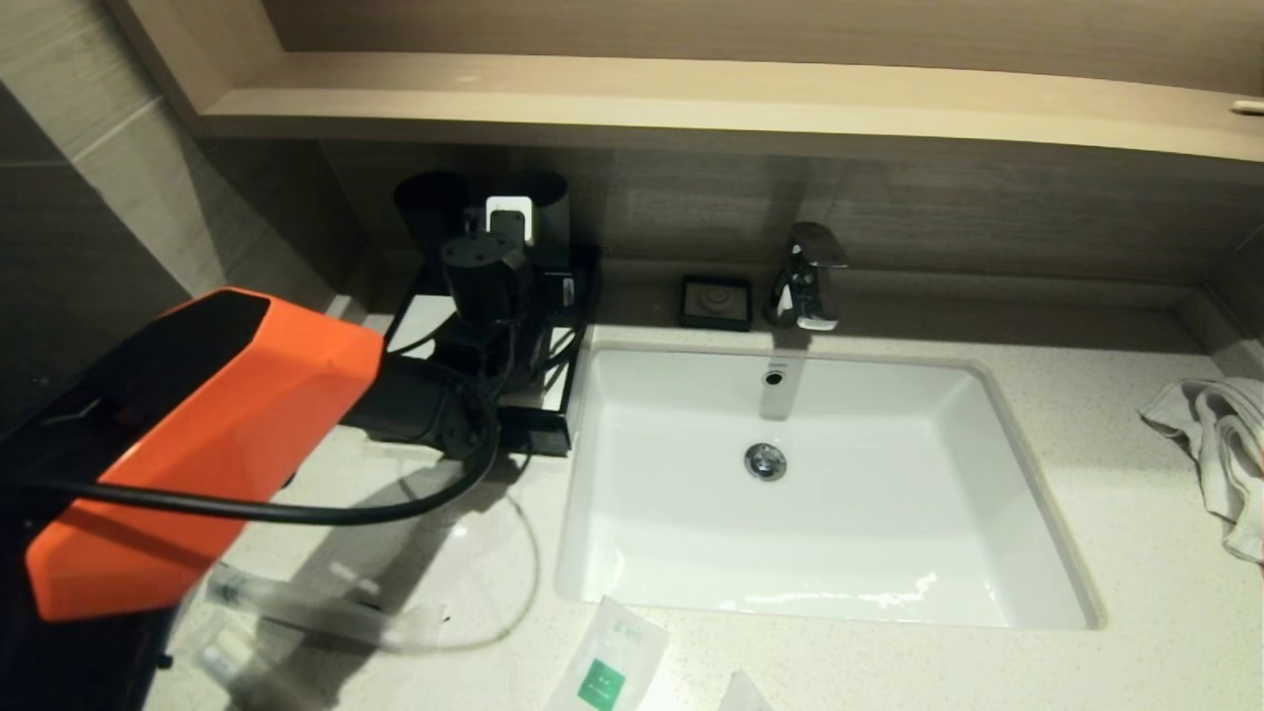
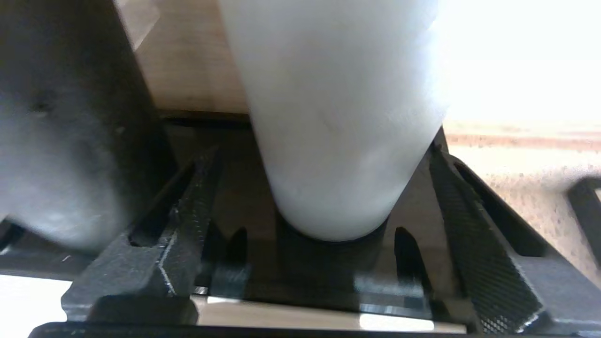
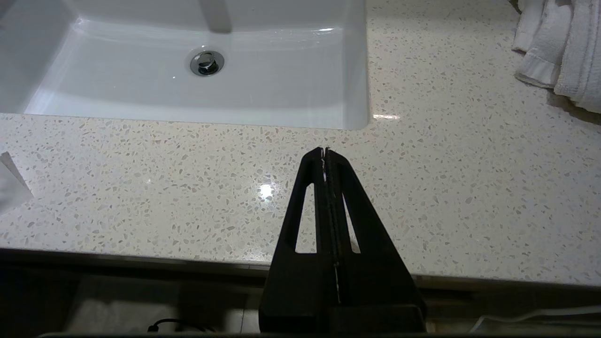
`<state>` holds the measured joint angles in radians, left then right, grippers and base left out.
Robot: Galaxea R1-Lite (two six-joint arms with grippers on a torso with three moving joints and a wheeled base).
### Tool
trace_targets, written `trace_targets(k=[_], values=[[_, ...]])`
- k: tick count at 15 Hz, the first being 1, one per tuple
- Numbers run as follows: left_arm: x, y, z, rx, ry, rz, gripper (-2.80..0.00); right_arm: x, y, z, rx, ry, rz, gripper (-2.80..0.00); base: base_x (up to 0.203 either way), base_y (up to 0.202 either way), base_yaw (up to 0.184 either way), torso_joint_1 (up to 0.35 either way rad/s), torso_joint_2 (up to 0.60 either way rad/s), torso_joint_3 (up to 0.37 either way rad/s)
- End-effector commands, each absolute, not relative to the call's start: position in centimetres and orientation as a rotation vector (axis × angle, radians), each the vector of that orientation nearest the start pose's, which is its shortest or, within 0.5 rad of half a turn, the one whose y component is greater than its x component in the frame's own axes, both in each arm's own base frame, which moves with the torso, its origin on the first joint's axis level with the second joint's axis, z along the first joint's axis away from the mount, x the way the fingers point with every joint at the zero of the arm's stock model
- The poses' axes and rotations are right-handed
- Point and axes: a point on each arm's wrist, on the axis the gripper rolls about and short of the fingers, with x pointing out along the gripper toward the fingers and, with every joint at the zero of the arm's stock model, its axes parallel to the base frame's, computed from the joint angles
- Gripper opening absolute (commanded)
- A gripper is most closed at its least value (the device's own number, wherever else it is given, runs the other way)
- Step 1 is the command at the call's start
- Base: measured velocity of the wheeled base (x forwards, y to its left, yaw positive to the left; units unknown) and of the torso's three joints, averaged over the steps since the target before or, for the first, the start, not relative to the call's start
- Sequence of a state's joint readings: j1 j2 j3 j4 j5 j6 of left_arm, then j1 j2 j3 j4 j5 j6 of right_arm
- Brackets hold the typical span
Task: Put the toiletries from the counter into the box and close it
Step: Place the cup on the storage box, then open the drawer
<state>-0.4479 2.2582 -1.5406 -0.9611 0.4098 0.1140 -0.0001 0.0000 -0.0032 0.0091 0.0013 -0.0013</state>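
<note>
My left arm [image 1: 197,434] reaches to the black box [image 1: 538,410] at the back left of the counter. My left gripper [image 2: 324,150] is open, with its fingers [image 2: 474,234] on either side of a white cup [image 2: 338,117] standing on a glossy black surface. A clear wrapped packet [image 1: 296,607] and a white sachet with a green label [image 1: 607,667] lie on the counter's front left. My right gripper [image 3: 325,151] is shut and empty, above the counter's front edge right of the sink.
A white sink [image 1: 1027,494] fills the middle, with a chrome tap [image 1: 805,276] and a small black dish [image 1: 715,301] behind it. Black cups [image 1: 432,202] stand behind the box. A crumpled towel [image 1: 1215,444] lies at the far right. A wooden shelf [image 1: 691,99] overhangs.
</note>
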Motion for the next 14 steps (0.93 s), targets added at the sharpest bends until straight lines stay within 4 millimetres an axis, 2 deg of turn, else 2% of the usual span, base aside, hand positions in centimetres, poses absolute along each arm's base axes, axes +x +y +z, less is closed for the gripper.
trace_targets(k=[1,4,8,11,14], values=[[41.5,-19.0,20.6,0.012,-0.221,-0.024,0.00,-2.3,0.0,7.5,-0.002,0.006,0.002,-2.80,0.000,0.000,0.000,0.000,0.00,0.000],[39.5,-18.3,21.7,0.013,-0.216,-0.031,0.00,-2.3,0.0,7.5,-0.003,0.006,0.002,-2.80,0.000,0.000,0.000,0.000,0.00,0.000],[36.7,-17.1,21.8,0.023,-0.192,-0.037,0.00,-2.3,0.0,7.5,-0.002,0.006,0.000,-2.80,0.000,0.000,0.000,0.000,0.00,0.000],[33.4,-16.2,21.5,0.027,-0.178,-0.055,0.00,-2.3,0.0,7.5,-0.002,0.006,0.002,-2.80,0.000,0.000,0.000,0.000,0.00,0.000],[28.9,-14.2,22.4,0.019,-0.194,-0.063,0.00,-2.3,0.0,7.5,-0.002,0.006,0.002,-2.80,0.000,0.000,0.000,0.000,0.00,0.000]])
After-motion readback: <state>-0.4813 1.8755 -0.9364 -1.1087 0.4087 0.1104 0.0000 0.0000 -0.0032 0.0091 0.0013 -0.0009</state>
